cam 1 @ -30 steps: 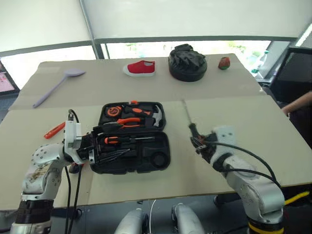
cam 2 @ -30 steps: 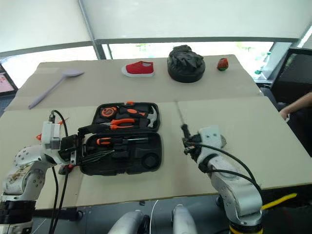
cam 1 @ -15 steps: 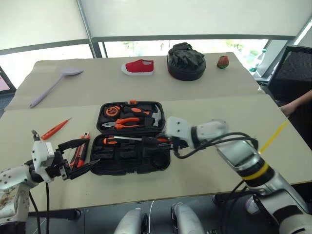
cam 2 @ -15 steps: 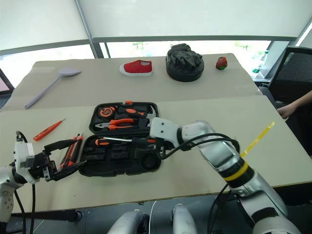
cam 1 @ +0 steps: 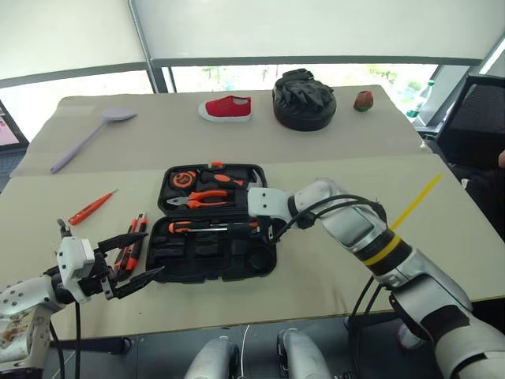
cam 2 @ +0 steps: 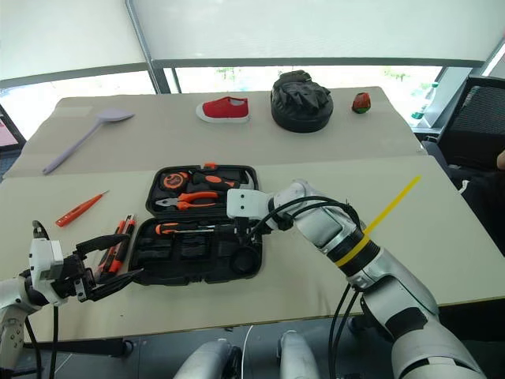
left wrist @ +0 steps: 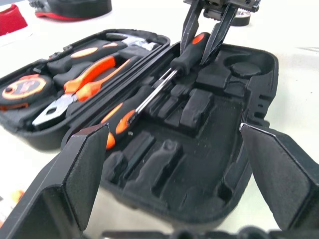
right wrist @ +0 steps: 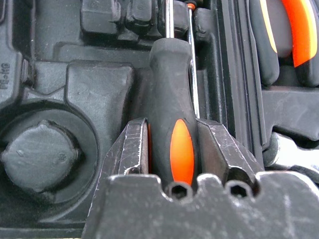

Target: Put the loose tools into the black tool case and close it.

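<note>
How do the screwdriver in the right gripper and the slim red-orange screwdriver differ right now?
The black-and-orange screwdriver is clamped in the right gripper over the black tool case; the slim red-orange screwdriver lies loose on the table, left of the case. The first has a thick handle; the second is thin and one colour. Both have bare metal shafts.

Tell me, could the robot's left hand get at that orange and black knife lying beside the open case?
Probably yes. The left gripper is open and holds nothing, and the utility knife lies on bare table close by it, just left of the black tool case, with nothing between them.
</note>
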Controlling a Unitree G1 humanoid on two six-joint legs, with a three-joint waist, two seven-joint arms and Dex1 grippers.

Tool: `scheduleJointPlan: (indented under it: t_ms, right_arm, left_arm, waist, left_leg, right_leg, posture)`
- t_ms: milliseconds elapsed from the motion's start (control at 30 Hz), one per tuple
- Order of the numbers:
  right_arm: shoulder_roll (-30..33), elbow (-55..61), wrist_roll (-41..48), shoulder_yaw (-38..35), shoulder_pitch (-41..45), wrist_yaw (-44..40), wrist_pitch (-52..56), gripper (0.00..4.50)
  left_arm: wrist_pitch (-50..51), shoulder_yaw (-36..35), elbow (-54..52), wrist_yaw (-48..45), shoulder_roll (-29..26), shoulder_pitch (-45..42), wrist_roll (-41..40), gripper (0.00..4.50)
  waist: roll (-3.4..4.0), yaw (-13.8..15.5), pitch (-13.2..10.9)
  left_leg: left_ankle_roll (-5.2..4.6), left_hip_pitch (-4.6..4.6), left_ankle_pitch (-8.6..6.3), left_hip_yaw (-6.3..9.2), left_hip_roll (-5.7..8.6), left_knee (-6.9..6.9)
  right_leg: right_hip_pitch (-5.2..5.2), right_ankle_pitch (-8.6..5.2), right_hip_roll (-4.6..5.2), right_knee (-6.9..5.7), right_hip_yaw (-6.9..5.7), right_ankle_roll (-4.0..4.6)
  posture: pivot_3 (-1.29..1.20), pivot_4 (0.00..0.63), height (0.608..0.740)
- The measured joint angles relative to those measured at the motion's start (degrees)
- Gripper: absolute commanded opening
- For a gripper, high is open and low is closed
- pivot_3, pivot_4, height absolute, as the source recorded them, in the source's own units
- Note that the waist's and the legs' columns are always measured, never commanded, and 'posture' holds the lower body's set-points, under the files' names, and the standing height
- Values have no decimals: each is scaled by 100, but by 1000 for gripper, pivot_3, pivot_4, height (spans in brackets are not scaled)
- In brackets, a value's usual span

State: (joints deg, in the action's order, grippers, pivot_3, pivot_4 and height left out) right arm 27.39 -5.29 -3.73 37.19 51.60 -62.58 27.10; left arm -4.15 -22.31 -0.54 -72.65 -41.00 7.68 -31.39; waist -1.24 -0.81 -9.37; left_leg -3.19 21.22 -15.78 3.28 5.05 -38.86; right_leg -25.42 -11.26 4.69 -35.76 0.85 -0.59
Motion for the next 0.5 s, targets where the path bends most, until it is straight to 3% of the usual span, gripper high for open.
scheduleJointPlan:
  t_ms: [367, 433, 500]
  right_arm:
    - [-243, -108, -308, 29, -8, -88, -179, 1113]
    - [-333, -187, -373, 12, -8, -46, -184, 2105]
    - [-368, -247, -406, -29, -7, -20, -284, 2695]
  left_arm:
    - [0, 13, -1, 123, 1, -36, 34, 4500]
    - [0, 38, -1, 144, 3, -43, 53, 4500]
    - [0, 71, -1, 170, 11, -55, 55, 4500]
  waist:
    - [0, -14, 0]
    - [0, -17, 0]
    - [0, -13, 0]
  left_leg:
    - [4, -2, 2, -1, 0, 0]
    - [5, -2, 2, -2, 0, 0]
    - [6, -2, 3, -2, 0, 0]
  right_leg:
    - [-4, 3, -14, -3, -5, 4]
    - [-3, 3, -16, -3, -4, 5]
    - [-3, 3, -16, -3, -5, 5]
  posture:
    - [0, 150, 740]
    - [0, 150, 740]
    - [0, 150, 740]
